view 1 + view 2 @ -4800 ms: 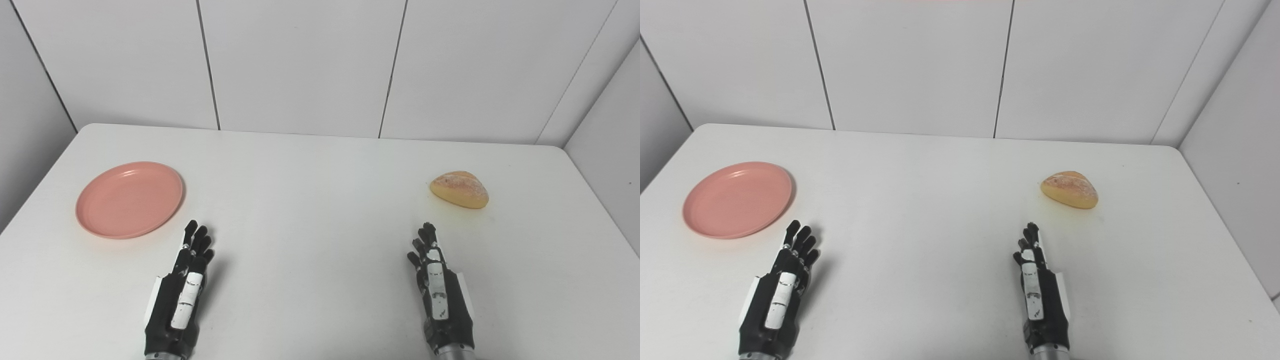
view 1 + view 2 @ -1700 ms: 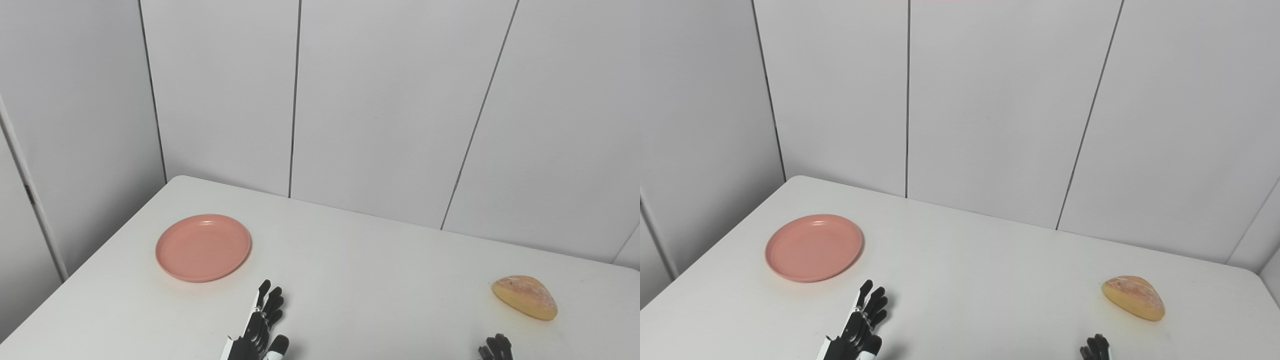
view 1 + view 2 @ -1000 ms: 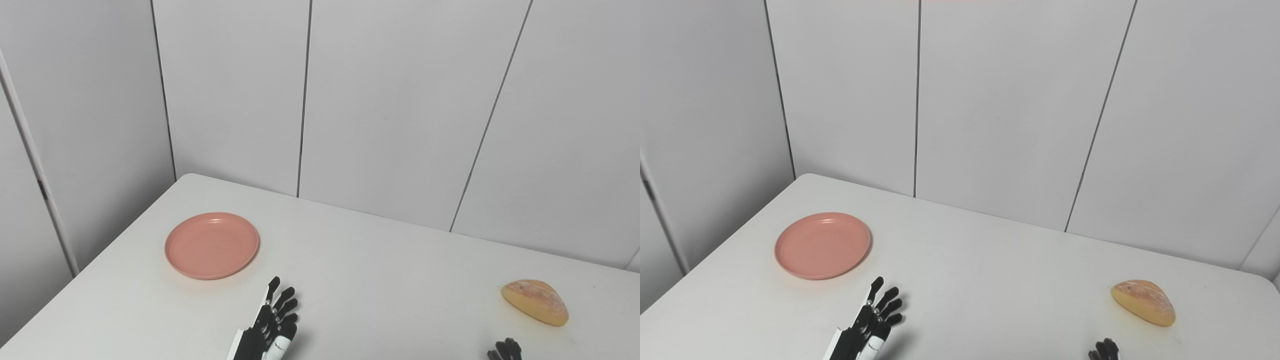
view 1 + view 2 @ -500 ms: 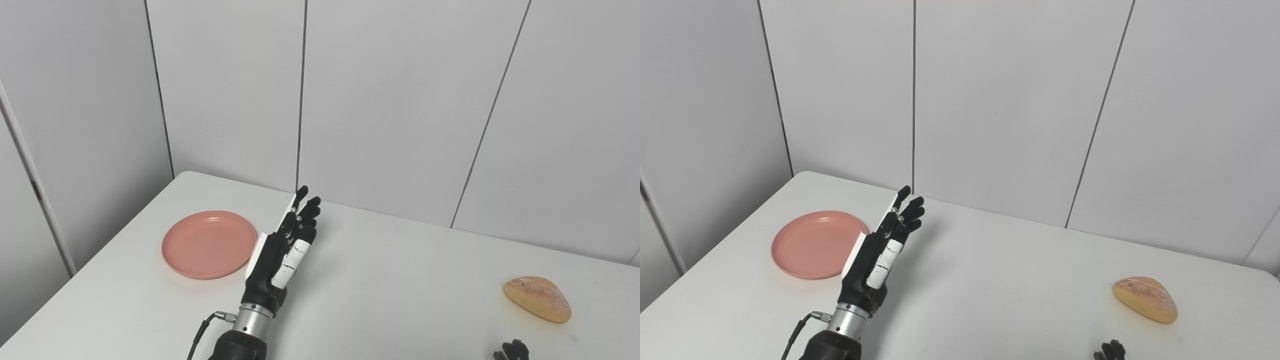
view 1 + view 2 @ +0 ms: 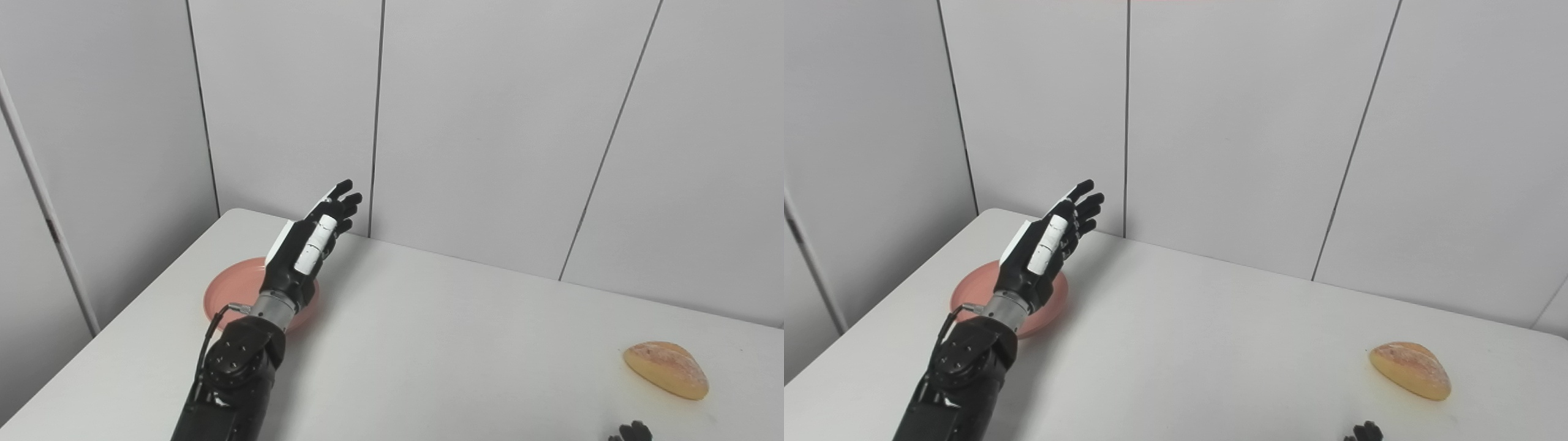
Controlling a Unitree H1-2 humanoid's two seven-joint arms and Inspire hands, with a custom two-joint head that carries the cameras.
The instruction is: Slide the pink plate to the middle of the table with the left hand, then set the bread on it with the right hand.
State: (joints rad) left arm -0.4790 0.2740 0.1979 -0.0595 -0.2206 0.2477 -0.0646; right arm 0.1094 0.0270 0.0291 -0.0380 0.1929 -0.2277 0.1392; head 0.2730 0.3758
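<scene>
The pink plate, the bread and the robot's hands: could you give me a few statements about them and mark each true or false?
1. The left hand is raised over the plate, fingers spread. True.
2. The bread lies on the plate. False: it sits alone on the table's right side.
3. The plate is in the middle of the table. False: it is near the left edge.
4. Only fingertips of the right hand show at the bottom edge. True.

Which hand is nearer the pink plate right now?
Left. The left hand is raised in front of the pink plate, overlapping it in both views. Only the right hand fingertips show at the bottom edge, near the bread.
</scene>
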